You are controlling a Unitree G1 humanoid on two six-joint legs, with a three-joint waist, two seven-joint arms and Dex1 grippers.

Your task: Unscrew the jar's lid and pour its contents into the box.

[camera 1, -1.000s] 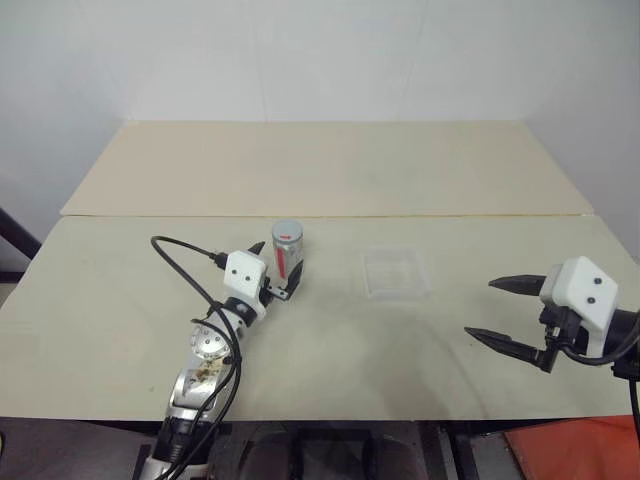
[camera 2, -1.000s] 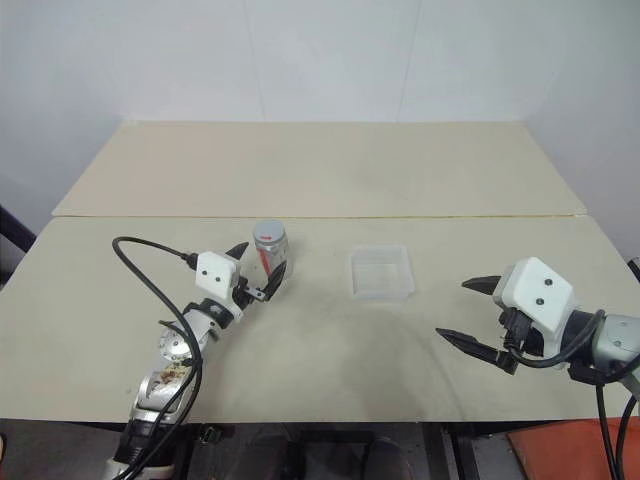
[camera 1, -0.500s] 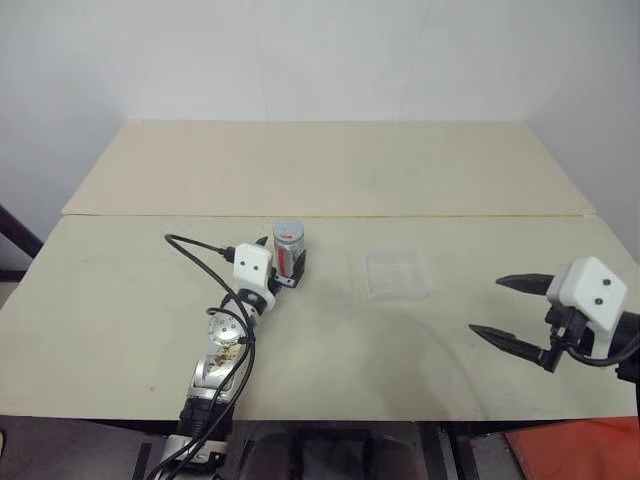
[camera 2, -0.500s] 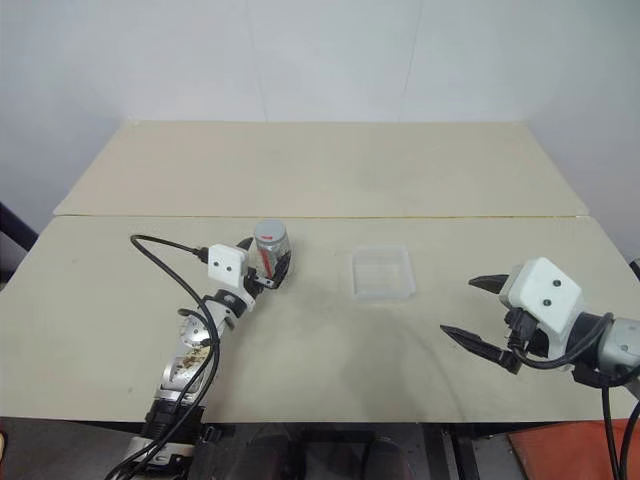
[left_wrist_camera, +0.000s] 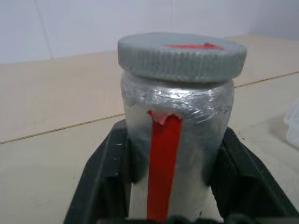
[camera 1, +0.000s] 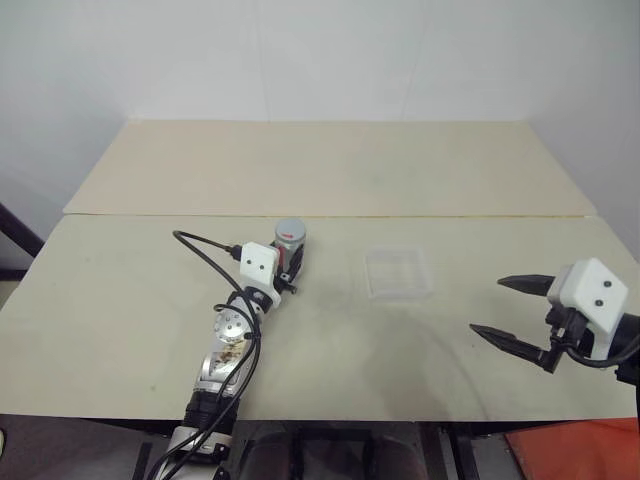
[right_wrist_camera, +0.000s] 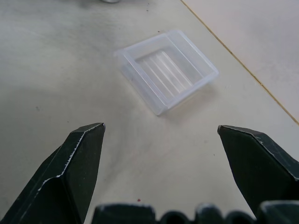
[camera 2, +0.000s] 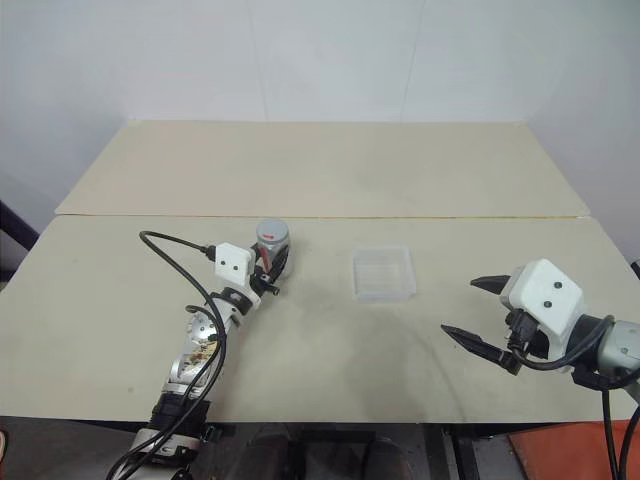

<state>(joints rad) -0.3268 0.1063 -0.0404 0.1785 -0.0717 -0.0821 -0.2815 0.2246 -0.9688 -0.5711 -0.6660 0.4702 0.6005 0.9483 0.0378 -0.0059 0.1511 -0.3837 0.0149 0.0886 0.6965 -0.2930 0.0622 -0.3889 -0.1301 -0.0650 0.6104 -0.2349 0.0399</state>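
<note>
The silver-grey jar (camera 1: 289, 248) stands upright on the table left of centre, a red stripe down its side. Its grey ribbed lid (left_wrist_camera: 182, 55) with a red mark sits on top. My left gripper (camera 1: 289, 268) is shut on the jar's body, one black finger (left_wrist_camera: 106, 177) pressed against each side below the lid. The clear plastic box (camera 1: 398, 273) lies on the table to the right of the jar and shows nothing inside. My right gripper (camera 1: 508, 308) hovers open at the right, some way short of the box (right_wrist_camera: 166, 70). The contents are hidden inside the jar.
The beige table (camera 1: 330, 340) meets a second, farther tabletop along a seam (camera 1: 400, 215) just behind the jar and box. A black cable (camera 1: 205, 252) loops off my left wrist over the table. White walls stand behind.
My left gripper slid forward around the jar and closed on it. The right arm stayed put, still open.
</note>
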